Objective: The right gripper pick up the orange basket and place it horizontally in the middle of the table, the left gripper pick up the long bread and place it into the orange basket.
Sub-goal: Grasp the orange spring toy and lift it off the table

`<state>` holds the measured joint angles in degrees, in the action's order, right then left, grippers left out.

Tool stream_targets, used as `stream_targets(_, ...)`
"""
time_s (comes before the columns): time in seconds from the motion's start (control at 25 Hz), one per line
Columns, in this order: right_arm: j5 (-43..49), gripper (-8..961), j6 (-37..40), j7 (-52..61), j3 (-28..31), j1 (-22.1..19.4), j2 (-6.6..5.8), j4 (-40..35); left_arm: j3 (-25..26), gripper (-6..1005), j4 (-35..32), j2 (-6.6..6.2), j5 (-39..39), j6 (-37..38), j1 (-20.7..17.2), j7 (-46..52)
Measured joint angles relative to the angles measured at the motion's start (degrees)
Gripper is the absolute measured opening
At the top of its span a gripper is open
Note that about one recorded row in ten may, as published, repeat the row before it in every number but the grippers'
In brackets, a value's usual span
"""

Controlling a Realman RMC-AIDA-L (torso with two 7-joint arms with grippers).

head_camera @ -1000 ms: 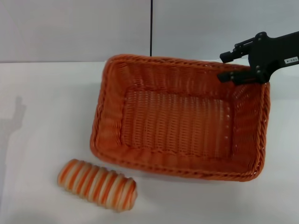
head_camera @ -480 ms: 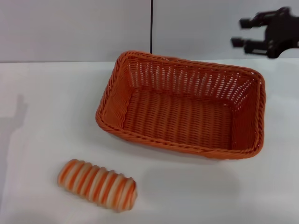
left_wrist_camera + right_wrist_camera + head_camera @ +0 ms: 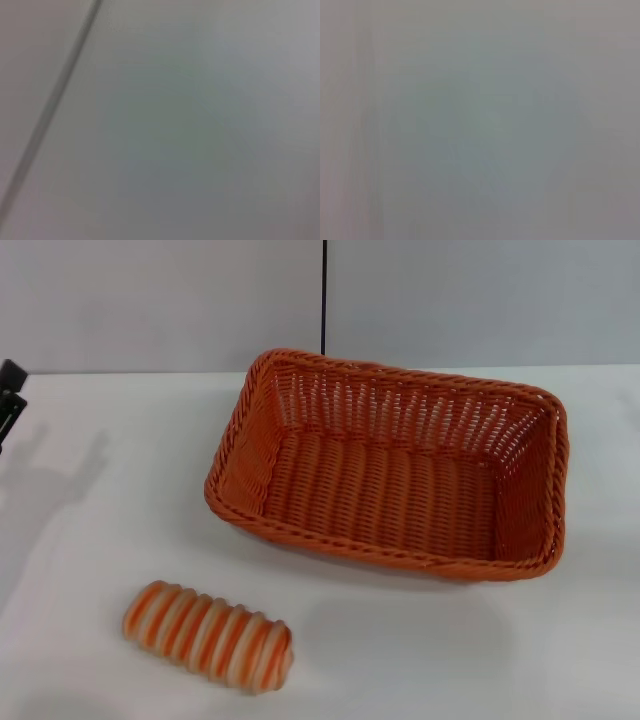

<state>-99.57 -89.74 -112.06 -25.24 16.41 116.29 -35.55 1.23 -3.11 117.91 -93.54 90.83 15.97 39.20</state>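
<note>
The orange basket [image 3: 395,462] rests flat on the white table [image 3: 120,500], its long side running left to right around the middle. It holds nothing. The long bread [image 3: 208,635], striped orange and cream, lies on the table in front of the basket's left corner, apart from it. A black tip of the left gripper [image 3: 10,395] shows at the far left edge, well away from the bread. The right gripper is out of view. The left wrist view gives a grey surface with a dark slanting seam, the right only blurred grey.
A grey wall with a dark vertical seam [image 3: 324,295] stands behind the table. The left arm's shadow [image 3: 55,490] falls on the table's left side.
The right gripper let go of the basket, rose to the upper right and left the view. The basket settled flat. The left gripper's tip has come in at the left edge.
</note>
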Motion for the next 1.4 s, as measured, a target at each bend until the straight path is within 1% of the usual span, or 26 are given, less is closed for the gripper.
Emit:
stream_targets(0.04,-2.29,501,-0.80,-1.37,1.79,-1.66,-0.01,2.69,-0.75,839,-5.63,-0.25,-3.81,0.43,1.08,6.97)
stream_targets(0.08,-3.94,501,-1.40,-2.89,3.79,-3.19,-0.01,5.38,-2.17,839,-8.72,-0.47,-5.53,0.60,1.74,10.70)
stream_targets(0.12,-4.67,501,-1.73,-4.03,5.34,-4.14,-0.02,7.19,-5.87,839,-13.96,-1.09,-7.93,1.02,2.74,16.78)
stream_targets(0.16,-5.30,501,-1.99,-5.26,7.41,-5.41,-0.01,9.27,-5.87,839,-13.96,-1.09,-7.93,1.02,2.74,16.78)
stream_targets(0.2,-5.40,501,-2.08,-5.80,8.55,-6.23,-0.01,10.20,-10.86,839,-18.42,-2.17,-9.19,1.43,3.31,21.92)
stream_targets(0.28,-5.44,501,-2.09,-6.22,9.94,-7.81,0.02,11.12,-16.27,839,-21.91,-3.65,-10.19,1.58,3.63,27.71)
stream_targets(0.32,-5.53,501,-2.00,-6.12,10.89,-8.91,0.02,11.52,-19.47,839,-23.69,-4.65,-10.75,1.60,3.71,31.53)
stream_targets(0.36,-5.53,501,-2.00,-6.12,10.89,-8.91,0.02,11.52,-22.55,839,-25.58,-5.77,-11.30,1.70,3.71,35.31)
stream_targets(0.4,-5.59,501,-2.00,-5.86,11.93,-9.36,-0.06,11.99,-24.80,838,-27.10,-6.51,-12.00,2.08,3.51,37.98)
stream_targets(0.44,-5.60,501,-2.03,-5.57,13.18,-9.67,-0.21,12.53,-25.51,838,-27.73,-6.84,-12.27,2.56,3.37,39.00)
stream_targets(0.48,-5.60,501,-2.09,-5.29,14.41,-9.91,-0.39,13.03,-26.80,838,-29.47,-7.43,-13.22,3.94,2.86,41.01)
stream_targets(0.52,-5.59,501,-2.08,-4.79,16.07,-10.28,-0.56,13.45,-27.47,838,-31.01,-7.75,-14.47,5.54,2.35,42.42)
stream_targets(0.72,-5.59,501,-0.99,-4.28,18.88,-10.58,-0.62,14.12,-27.53,838,-35.35,-8.37,-19.64,11.40,-0.50,45.50)
stream_targets(0.84,-5.55,501,0.27,-4.27,19.87,-10.46,-0.69,14.72,-27.58,837,-35.38,-8.31,-20.30,12.18,-1.36,45.23)
stream_targets(0.88,-5.53,501,0.71,-4.28,19.93,-10.31,-0.69,14.77,-27.82,837,-35.35,-7.84,-20.86,12.40,-2.24,44.21)
stream_targets(0.96,-5.50,501,1.22,-4.43,19.95,-9.98,-0.64,14.78,-27.91,837,-35.28,-7.63,-21.10,12.40,-2.48,43.70)
stream_targets(1.04,-5.48,501,1.67,-4.58,19.96,-9.63,-0.50,14.80,-27.92,837,-35.09,-6.76,-22.28,11.89,-2.87,41.95)
stream_targets(1.12,-5.46,501,2.29,-4.64,19.95,-9.31,-0.35,14.80,-27.92,837,-34.98,-5.43,-24.23,10.28,-3.01,40.63)
stream_targets(1.16,-5.44,501,2.61,-4.67,19.91,-9.18,-0.31,14.81,-27.92,837,-34.98,-5.43,-24.23,10.28,-3.01,40.63)
stream_targets(1.32,-5.38,501,3.24,-4.70,19.91,-9.09,-0.28,14.81,-28.09,836,-34.87,-3.24,-29.06,7.58,-2.45,39.58)
stream_targets(1.4,-5.35,501,3.39,-4.68,19.79,-9.09,-0.28,14.81,-28.12,836,-34.87,-2.55,-30.38,6.96,-2.18,39.47)
